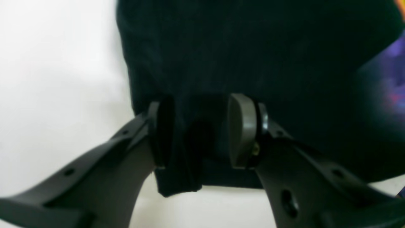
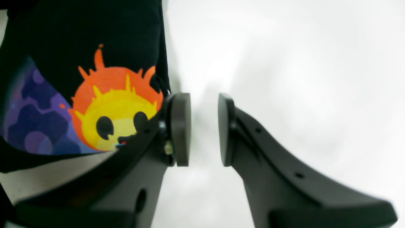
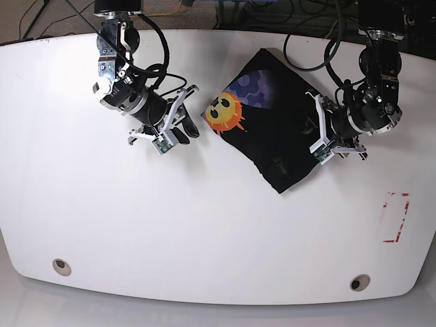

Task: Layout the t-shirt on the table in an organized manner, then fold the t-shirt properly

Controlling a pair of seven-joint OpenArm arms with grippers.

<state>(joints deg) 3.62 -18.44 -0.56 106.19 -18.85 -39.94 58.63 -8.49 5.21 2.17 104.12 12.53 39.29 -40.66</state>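
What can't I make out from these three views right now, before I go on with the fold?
- Left gripper: dark cloth of the t-shirt fills the gap between its pads, so whether they pinch it is unclear.
- T-shirt sleeves and collar: in the base view the black folds merge, layers unreadable.
- Right gripper: open over bare table; its finger hides part of the orange face print.

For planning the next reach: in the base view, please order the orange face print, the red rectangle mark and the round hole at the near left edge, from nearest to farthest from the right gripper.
From the right gripper:
1. Orange face print, just beside it on the t-shirt.
2. Round hole, near left edge of the table.
3. Red rectangle mark, far across on the other side.
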